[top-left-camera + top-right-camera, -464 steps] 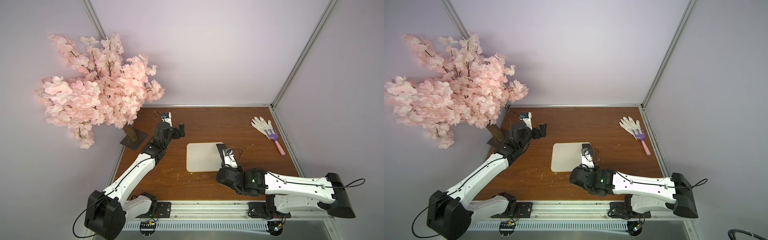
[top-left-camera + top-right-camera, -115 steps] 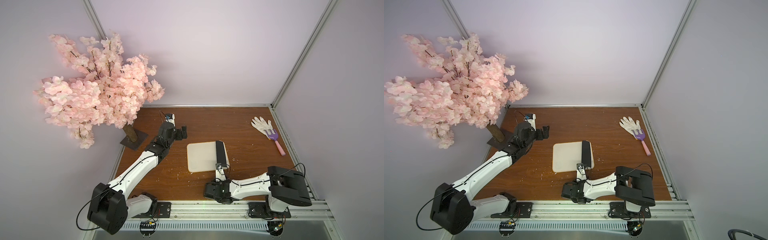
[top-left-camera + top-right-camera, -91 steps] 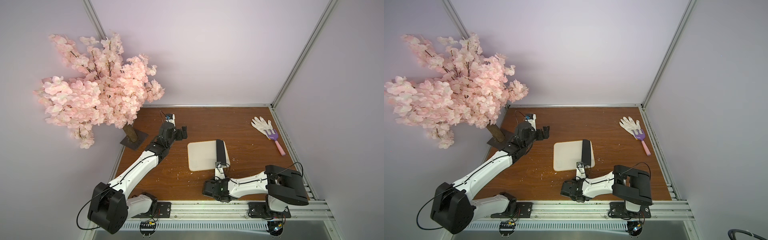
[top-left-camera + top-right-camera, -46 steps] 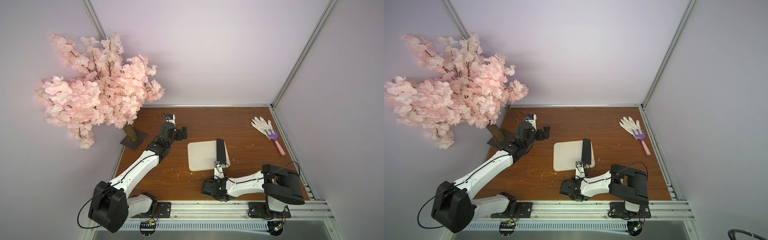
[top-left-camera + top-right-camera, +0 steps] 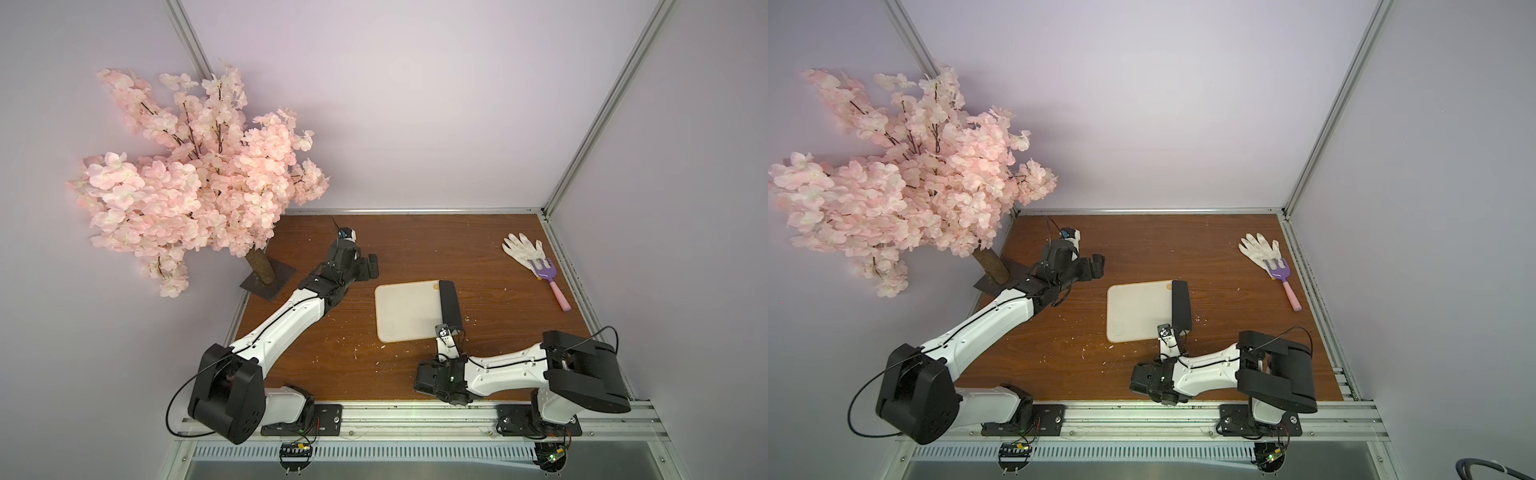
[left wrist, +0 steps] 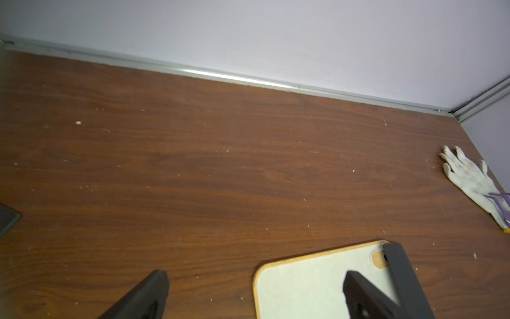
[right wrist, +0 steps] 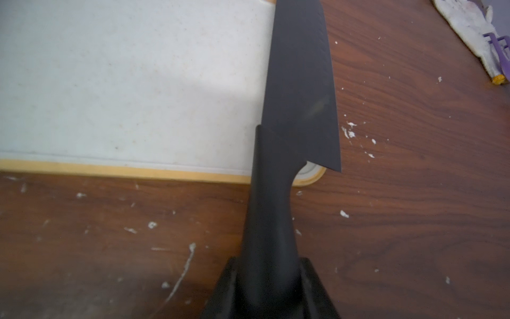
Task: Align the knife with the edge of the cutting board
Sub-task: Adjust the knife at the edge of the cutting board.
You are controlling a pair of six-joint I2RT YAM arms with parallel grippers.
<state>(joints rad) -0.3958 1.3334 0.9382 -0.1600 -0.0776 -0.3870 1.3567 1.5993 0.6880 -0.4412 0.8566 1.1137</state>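
Brown wood tabletop (image 5: 415,249), matte-black cleaver-like knife (image 5: 450,303) lying along the right edge of the cream square cutting board (image 5: 405,311). The right gripper (image 7: 269,276) clamps its handle, the left gripper (image 5: 370,268) gapes empty.

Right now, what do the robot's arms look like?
The left arm and right arm are smooth white tubes with chunky black joints. A thin black cable loops out of each big black block. The left gripper and right gripper are black at the ends.
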